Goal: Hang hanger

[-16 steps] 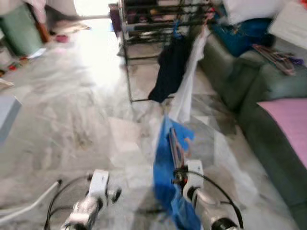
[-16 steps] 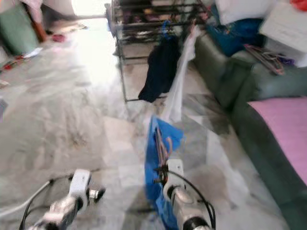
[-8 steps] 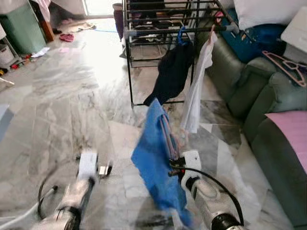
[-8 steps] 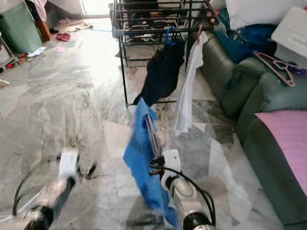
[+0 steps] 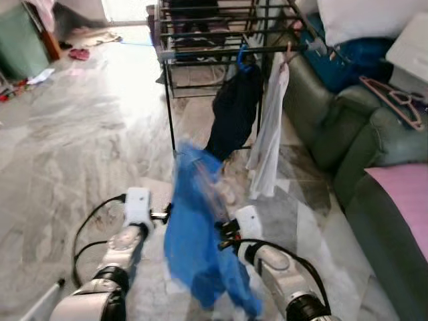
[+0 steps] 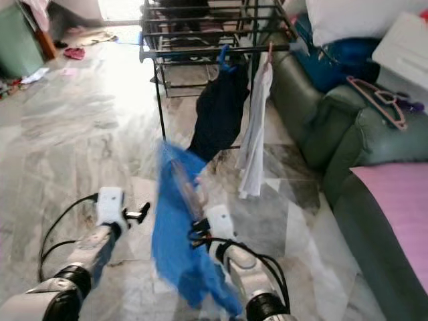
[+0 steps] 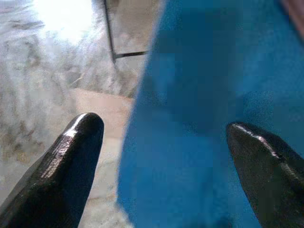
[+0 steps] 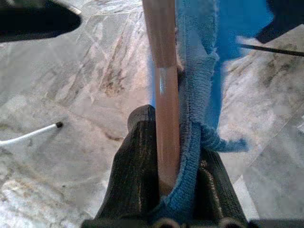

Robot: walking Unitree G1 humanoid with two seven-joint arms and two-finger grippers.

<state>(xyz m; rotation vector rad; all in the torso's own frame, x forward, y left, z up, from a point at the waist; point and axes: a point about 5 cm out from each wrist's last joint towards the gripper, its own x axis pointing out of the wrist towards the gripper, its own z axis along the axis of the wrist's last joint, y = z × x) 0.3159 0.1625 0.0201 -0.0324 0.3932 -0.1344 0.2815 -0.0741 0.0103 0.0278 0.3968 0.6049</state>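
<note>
- A living room with a pale grey-veined marble floor is seen in the head views; a dark green sofa runs down the right edge, and a black metal drying rack stands at upper centre.
- On the rack's front bar, a dark navy garment on a blue hook and a white garment are hung side by side, just touching.
- A pink plastic hanger is left lying on the sofa arm at the upper right.
- The task's thing, a pinkish-tan hanger draped with a bright blue terry towel, is held at lower centre, well short of the rack.
- The right gripper is clamped on the hanger's bar, with towel cloth pinched in beside it.
- The left gripper is held spread wide, its fingers on either side of the towel's edge without visibly touching it.
- The load is judged light; the hanger is stiff and smooth, so slipping in the pinch is possible.
- The towel is soft and limp and appears blurred, so swinging and sliding off the bar are to be expected.
- A hold on the rigid bar near the hook is judged best; the cloth gives no firm purchase.
</note>
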